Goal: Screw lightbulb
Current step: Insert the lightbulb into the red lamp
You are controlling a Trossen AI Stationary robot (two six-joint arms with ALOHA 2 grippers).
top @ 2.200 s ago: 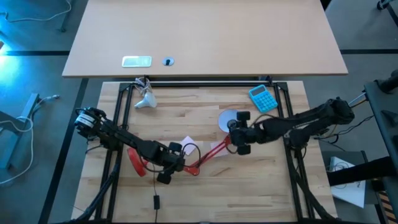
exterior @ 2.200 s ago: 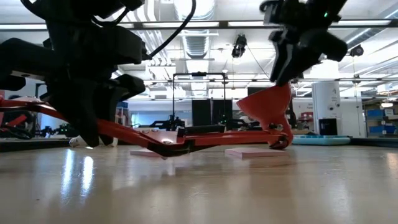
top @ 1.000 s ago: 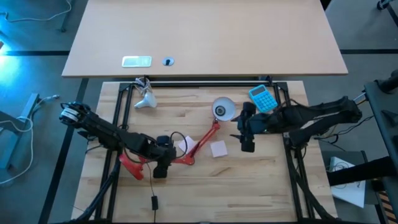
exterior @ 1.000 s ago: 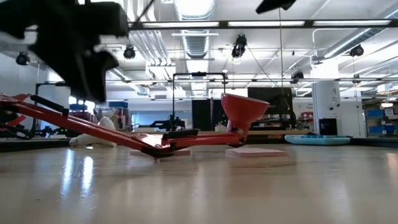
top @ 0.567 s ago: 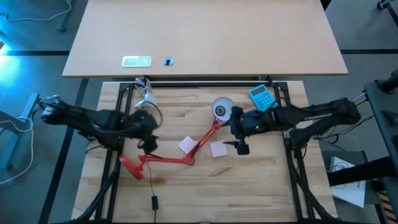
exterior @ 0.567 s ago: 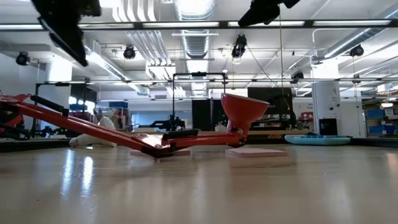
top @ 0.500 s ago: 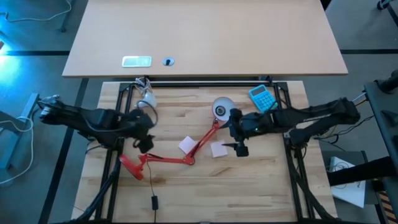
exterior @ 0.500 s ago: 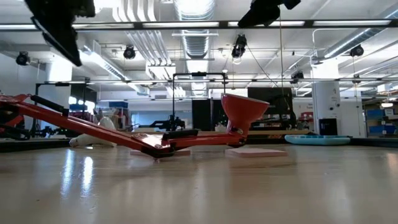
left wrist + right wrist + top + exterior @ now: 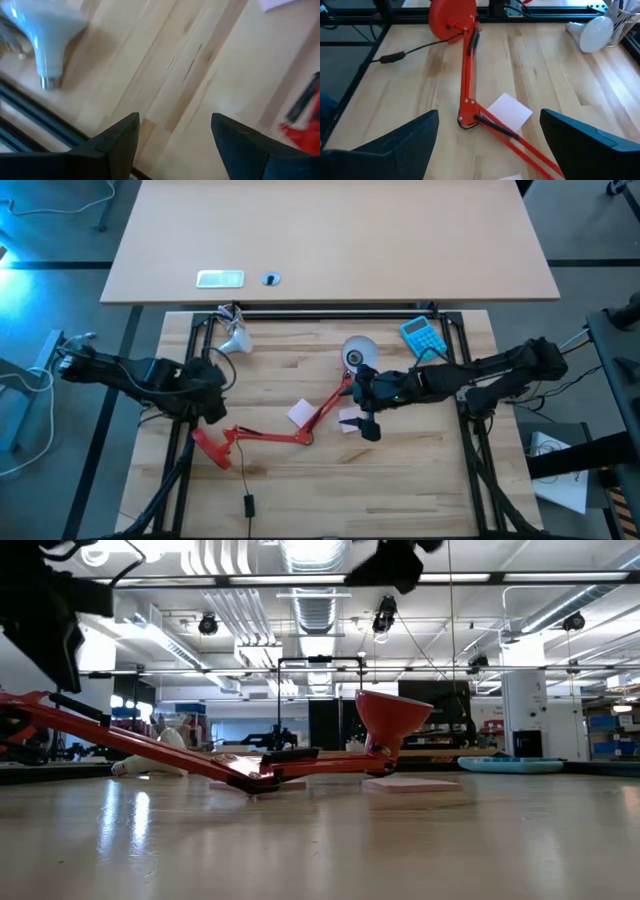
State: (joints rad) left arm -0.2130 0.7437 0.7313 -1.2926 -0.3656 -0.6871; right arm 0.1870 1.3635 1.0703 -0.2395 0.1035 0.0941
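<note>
The white lightbulb (image 9: 236, 341) lies on its side near the table's far left corner, its grey screw base (image 9: 48, 82) showing in the left wrist view. The red lamp (image 9: 300, 435) lies folded on the table, with its round base (image 9: 208, 448) at the near left. Its white-lined shade (image 9: 358, 352) faces up at the middle. My left gripper (image 9: 215, 402) hovers open between the lamp base and the bulb, holding nothing. My right gripper (image 9: 366, 423) hovers open just near of the shade, above the lamp's upper arm and a pink note.
Two pink sticky notes (image 9: 300, 412) (image 9: 348, 421) lie beside the lamp's upper arm. A blue calculator (image 9: 424, 337) sits at the far right. The lamp's black cord and switch (image 9: 249, 502) trail toward the near edge. A black frame rail (image 9: 330, 312) runs along the far edge.
My left gripper has left the lamp's lower arm, risen, and gone toward the table's left and far edges, nearer the lightbulb. My right gripper has gone toward the left and near edges, to just near of the shade. The lamp has shifted, its shade now facing up a little nearer the far edge.
</note>
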